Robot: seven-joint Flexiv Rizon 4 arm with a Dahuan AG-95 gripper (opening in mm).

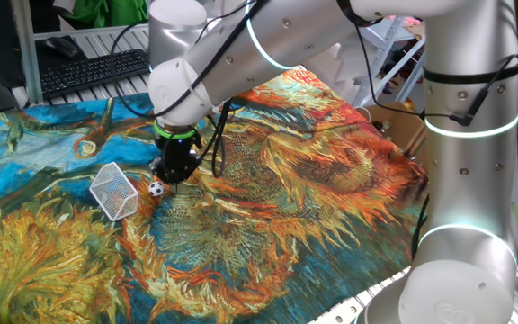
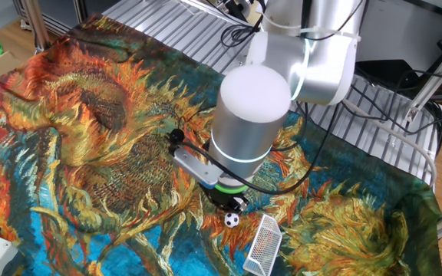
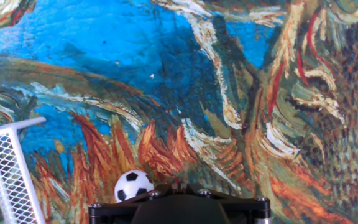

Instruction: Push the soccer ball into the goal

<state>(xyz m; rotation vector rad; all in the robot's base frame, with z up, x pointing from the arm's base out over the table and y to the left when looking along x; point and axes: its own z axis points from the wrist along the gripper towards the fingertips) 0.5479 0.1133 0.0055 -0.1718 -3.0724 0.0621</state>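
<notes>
Ball [image 1: 156, 189] sits on the table [image 1: 331, 207], just beside my claw [image 1: 171, 176], at about eight o'clock from it in the one fixed view. Goal [image 1: 115, 191] lies beyond the ball on the same line, also toward eight or nine o'clock, with only a small gap between them. In the hand view the ball [image 3: 133, 185] peeks out at my claw's upper left, the goal [image 3: 11, 171] further left. My claw is closed. I judge the push must run toward nine o'clock.

Glossy soccer ball [image 3: 133, 185]; white wire-mesh goal [image 1: 115, 191]; wrinkled printed cloth [image 1: 286, 180]; glossy silver arm [image 2: 252, 115].
</notes>
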